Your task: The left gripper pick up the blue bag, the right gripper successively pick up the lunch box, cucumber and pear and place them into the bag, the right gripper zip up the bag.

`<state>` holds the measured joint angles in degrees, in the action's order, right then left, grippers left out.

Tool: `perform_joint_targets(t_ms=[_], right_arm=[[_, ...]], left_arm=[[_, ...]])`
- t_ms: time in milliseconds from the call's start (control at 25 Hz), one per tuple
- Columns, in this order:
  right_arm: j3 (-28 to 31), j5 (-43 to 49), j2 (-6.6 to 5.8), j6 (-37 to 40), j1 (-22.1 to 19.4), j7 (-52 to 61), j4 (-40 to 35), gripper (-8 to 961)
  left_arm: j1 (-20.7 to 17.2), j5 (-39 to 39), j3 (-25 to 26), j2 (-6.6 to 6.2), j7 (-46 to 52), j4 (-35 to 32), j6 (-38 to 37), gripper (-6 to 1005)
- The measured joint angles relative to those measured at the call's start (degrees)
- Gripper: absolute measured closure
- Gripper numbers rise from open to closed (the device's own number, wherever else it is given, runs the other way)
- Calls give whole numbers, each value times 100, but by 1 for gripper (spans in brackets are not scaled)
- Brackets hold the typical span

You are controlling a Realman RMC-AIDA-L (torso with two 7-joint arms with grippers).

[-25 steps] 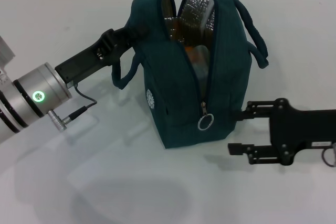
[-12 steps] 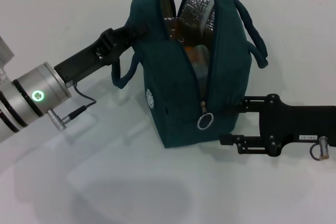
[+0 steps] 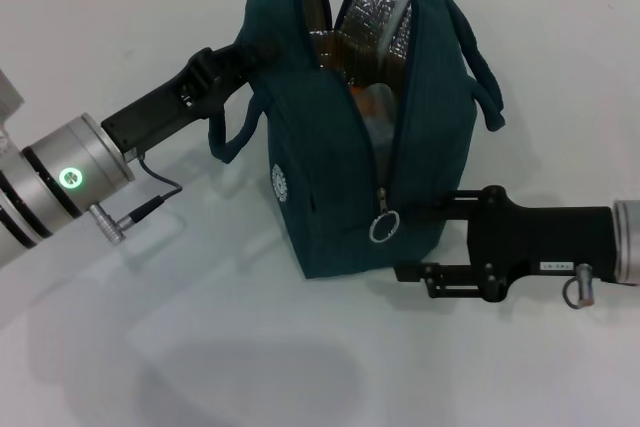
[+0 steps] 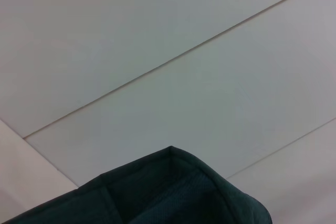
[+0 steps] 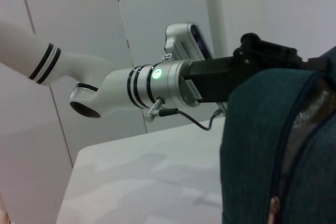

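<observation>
1. The blue bag (image 3: 375, 127) stands upright on the white worktop (image 3: 200, 347), its zip mostly undone.
2. Left pincer (image 3: 262, 47) grips the bag's upper rim.
3. Right pincer (image 3: 425, 242), fingers apart and empty, sits low beside the bag, near the zip ring (image 3: 383, 228).

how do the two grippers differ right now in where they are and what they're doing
The left gripper is up at the top edge of the blue bag, shut on its fabric; the right gripper sits low by the bag's base on the table, near the zipper pull, holding nothing.
The left gripper's jaws are closed; the right gripper's jaws are spread open.
Both are black and reach in toward the bag from opposite sides.
</observation>
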<state>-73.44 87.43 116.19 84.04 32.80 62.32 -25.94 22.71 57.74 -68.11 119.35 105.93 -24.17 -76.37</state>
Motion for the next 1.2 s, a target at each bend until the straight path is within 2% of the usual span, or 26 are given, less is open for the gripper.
perform_joint_targets(t_ms=[520,960,1200], right_arm=[[-865,-777,0,-382,49,-59,2,310],[-868,-894,0,-375,-132,-19,-18,310],[-934,-956,3,-507,-84,-22,-3,310]], left_arm=[[-13,0,-1,8,-2,0,-7,953],[-71,0,0,9,-31,0,-37,953],[-60,1,0,9,-31,0,-44,953]])
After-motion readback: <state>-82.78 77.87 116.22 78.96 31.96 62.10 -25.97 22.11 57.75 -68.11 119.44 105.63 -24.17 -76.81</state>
